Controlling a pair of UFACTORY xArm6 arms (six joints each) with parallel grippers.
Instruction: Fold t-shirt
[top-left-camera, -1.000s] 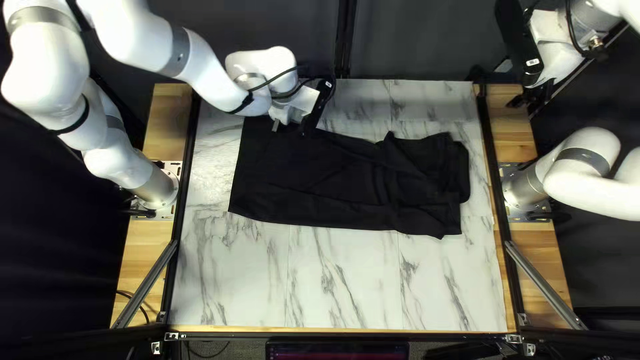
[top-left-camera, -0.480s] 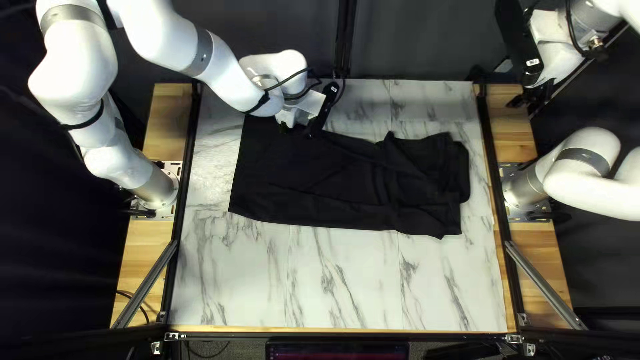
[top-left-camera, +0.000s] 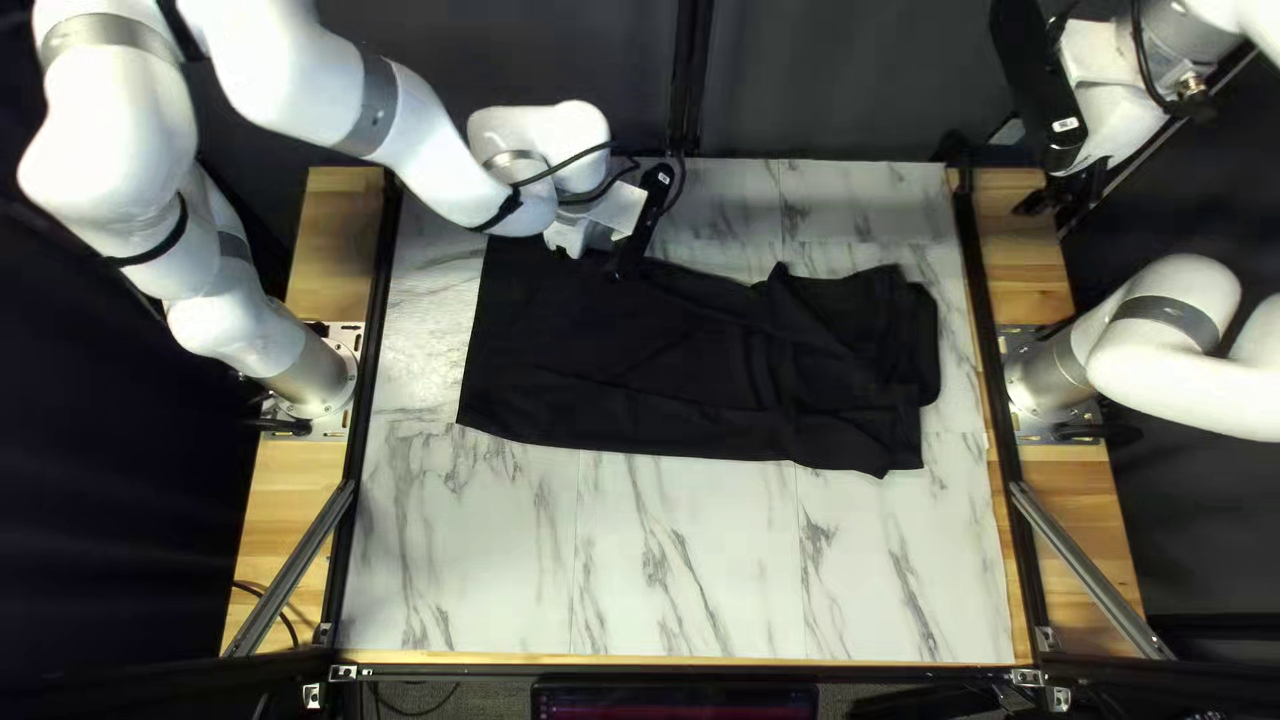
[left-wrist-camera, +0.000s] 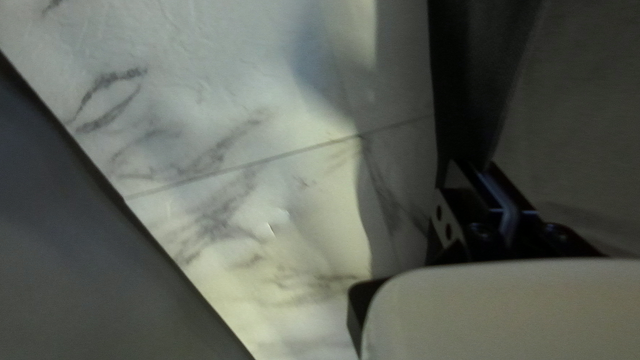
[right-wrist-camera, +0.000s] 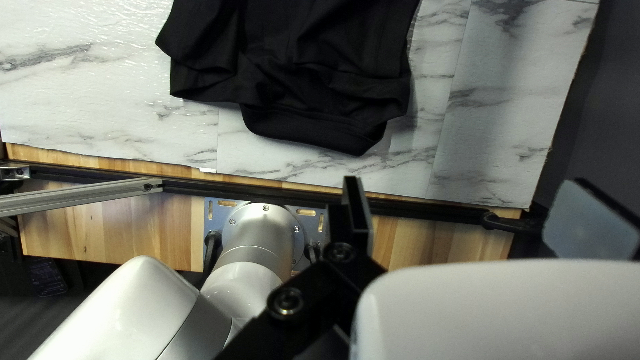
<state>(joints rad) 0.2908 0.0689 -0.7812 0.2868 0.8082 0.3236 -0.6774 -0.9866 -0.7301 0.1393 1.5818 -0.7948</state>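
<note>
- So, the black t-shirt point(top-left-camera: 694, 360) is laid on the white & gray table point(top-left-camera: 694, 574), w/ its long side run from L to R in the top left view.
- Lots of bumps & wrinkles are seen at its R end, by the R arm's base point(top-left-camera: 1054, 374).
- The L pincer point(top-left-camera: 622, 270) is held at the shirt's far edge, near the L end; if it's pinched shut or spread can't be told.
- The R pincer point(top-left-camera: 1054, 200) is held up by the table's far R corner, well apart from the shirt, w/ its 2 fingers spread.
</note>
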